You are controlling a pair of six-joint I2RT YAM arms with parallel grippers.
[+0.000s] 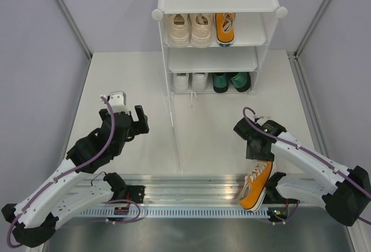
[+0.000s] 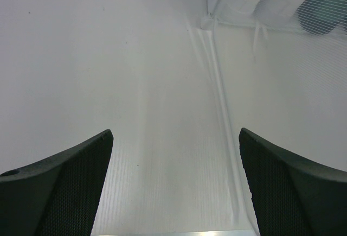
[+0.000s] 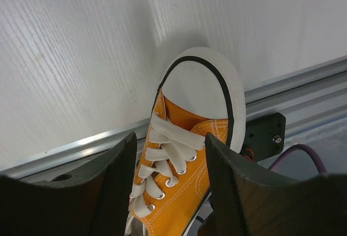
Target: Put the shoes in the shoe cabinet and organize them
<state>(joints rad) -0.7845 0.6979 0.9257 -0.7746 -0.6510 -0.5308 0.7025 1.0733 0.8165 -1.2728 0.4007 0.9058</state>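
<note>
Right hand (image 3: 169,141) — closing on orange sneaker (image 3: 201,92).

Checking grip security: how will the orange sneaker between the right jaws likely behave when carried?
The orange canvas sneaker probably flexes: its upper is soft cloth, so the jaws of the right gripper may squash it. Its heel sits far from the grip, so it may swing. The loose laces could snag.
</note>
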